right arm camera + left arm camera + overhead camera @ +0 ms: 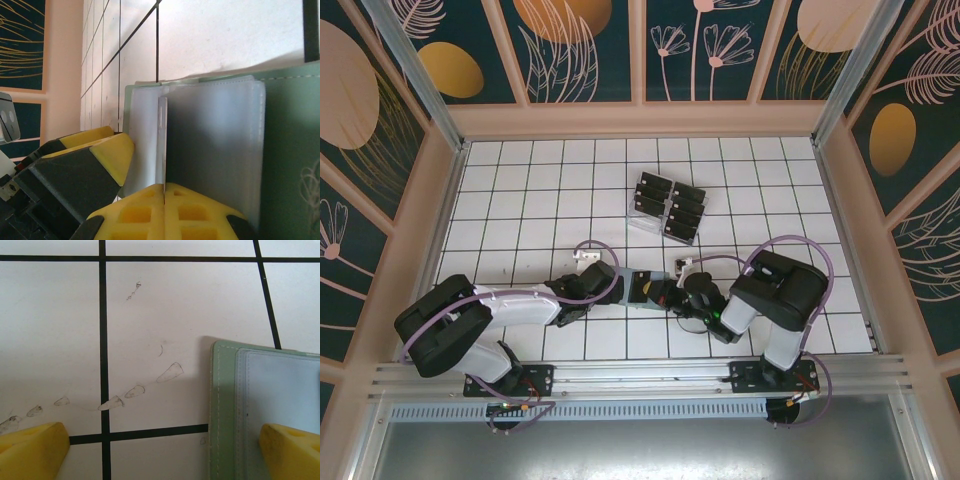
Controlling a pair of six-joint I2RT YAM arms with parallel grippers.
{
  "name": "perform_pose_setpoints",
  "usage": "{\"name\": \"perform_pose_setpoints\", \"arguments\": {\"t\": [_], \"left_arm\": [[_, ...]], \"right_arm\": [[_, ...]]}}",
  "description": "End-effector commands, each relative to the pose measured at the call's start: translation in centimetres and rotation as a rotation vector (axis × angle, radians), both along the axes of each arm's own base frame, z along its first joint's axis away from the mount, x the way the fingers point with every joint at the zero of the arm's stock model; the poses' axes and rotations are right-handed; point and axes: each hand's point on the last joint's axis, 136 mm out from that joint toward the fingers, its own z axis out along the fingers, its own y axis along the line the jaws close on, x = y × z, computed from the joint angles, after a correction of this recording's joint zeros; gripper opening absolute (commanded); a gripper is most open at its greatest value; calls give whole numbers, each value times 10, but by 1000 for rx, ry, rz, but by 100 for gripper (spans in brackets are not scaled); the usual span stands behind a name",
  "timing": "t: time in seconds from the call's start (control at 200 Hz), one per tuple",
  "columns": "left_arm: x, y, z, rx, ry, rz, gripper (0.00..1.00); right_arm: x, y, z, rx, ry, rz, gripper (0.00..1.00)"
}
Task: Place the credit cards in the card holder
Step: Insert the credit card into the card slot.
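Counter (520,200): white glossy square tiles with dark grout lines, scuffed with grey smudges.

Card holder (642,288): lies flat near the front of the counter, between the two tools. It is soft grey-green material with a stitched border (225,410), holding pale translucent plastic leaves (290,150).

Left tool (160,452): released, its yellow wedge-shaped fingers wide apart. One is above bare tile, the other above the holder's edge.

Right tool (164,200): clenched, its ribbed yellow pads pinching one thin black credit card over the card holder.

Other credit cards (670,205): black rectangles standing in rows in a clear rack (642,215), well apart from the holder and farther back.
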Motion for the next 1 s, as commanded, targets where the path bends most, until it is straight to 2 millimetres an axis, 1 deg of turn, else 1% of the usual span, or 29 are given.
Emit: {"name": "perform_pose_setpoints", "arguments": {"t": [0.0,0.26,0.36,0.405,0.485,0.56,0.691,0.806,0.996], "left_arm": [[-31,33,-36,119,141,16,99],[-31,33,-37,116,143,17,99],[-31,33,-36,114,139,19,99],[-31,33,-36,109,137,24,99],[-31,35,-35,99,132,35,99],[-30,34,-33,88,122,40,99],[-25,29,-25,64,104,46,99],[-20,22,-15,28,83,52,99],[-7,13,11,-34,16,71,99]], "right_arm": [[3,2,-4,-8,-2,5,0],[1,10,-6,-6,5,27,0],[-1,10,-10,-13,17,33,0],[-2,10,-10,-15,21,34,6],[-2,9,-10,-29,24,36,20],[-2,8,-9,-44,24,43,30],[4,6,-5,-67,20,53,38],[9,10,0,-92,15,77,45],[16,16,9,-166,-4,106,48]]}}
